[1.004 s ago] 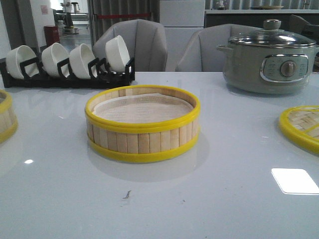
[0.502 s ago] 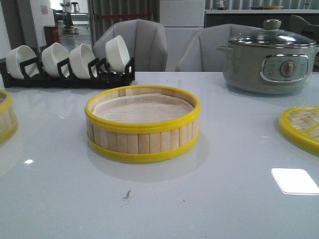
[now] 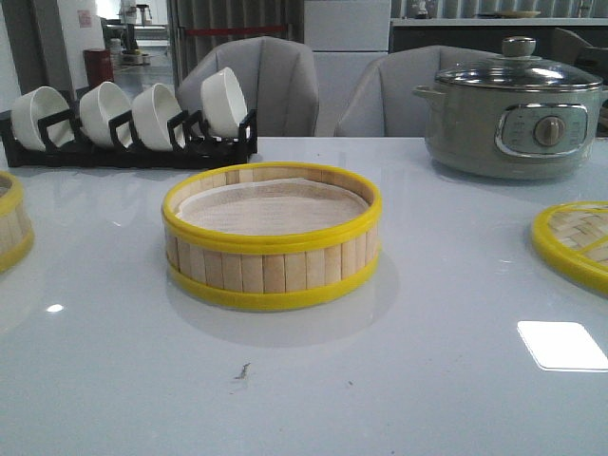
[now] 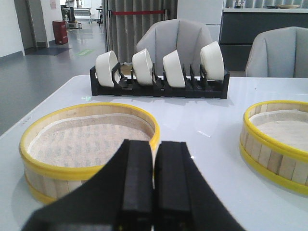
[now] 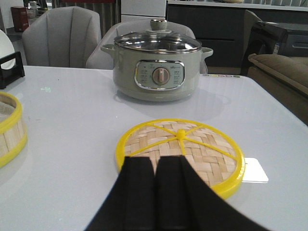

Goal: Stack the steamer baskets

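One steamer basket (image 3: 271, 271), bamboo slats between yellow rims with a pale liner, stands mid-table in the front view. A second steamer basket (image 3: 9, 228) is cut off by the left edge. In the left wrist view that second basket (image 4: 82, 142) lies just beyond my left gripper (image 4: 154, 143), whose jaws are shut on nothing, and the middle basket (image 4: 276, 159) shows further off. My right gripper (image 5: 154, 160) is shut and empty, just short of the woven lid (image 5: 180, 149). Neither gripper shows in the front view.
A grey electric pot (image 3: 518, 114) with a glass lid stands at the back right. At the back left, a black rack (image 3: 128, 147) holds several white bowls. The flat woven lid (image 3: 575, 242) lies at the right edge, with a white square patch (image 3: 562, 344) nearer the front.
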### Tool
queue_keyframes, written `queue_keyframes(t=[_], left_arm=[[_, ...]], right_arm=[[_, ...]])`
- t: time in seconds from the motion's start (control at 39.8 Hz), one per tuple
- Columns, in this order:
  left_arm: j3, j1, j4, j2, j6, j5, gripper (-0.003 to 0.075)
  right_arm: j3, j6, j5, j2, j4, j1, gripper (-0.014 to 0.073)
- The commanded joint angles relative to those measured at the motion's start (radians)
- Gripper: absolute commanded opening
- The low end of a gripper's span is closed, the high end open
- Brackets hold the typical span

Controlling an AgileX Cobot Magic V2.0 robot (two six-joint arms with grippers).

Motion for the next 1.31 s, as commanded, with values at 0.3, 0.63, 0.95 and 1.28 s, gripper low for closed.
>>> queue_keyframes(t=[0.3, 0.63, 0.95, 1.28], left_arm=[[0.000, -0.009, -0.002, -0.012, -0.012, -0.091, 0.0087], [-0.197, -0.009, -0.093, 0.066, -0.014, 0.002, 0.0087], [-0.922, -0.009, 0.067, 0.549, -0.008, 0.462, 0.0087], [-1.236, -0.009, 0.085, 0.870, 0.016, 0.619, 0.0087]], right_arm=[[-0.015, -0.010, -0.091, -0.021, 0.005, -0.002, 0.0055], [-0.015, -0.010, -0.091, -0.021, 0.005, -0.002, 0.0055], [-0.015, -0.010, -0.091, -0.021, 0.005, -0.002, 0.0055], [-0.015, -0.010, -0.091, -0.021, 0.005, -0.002, 0.0055]])
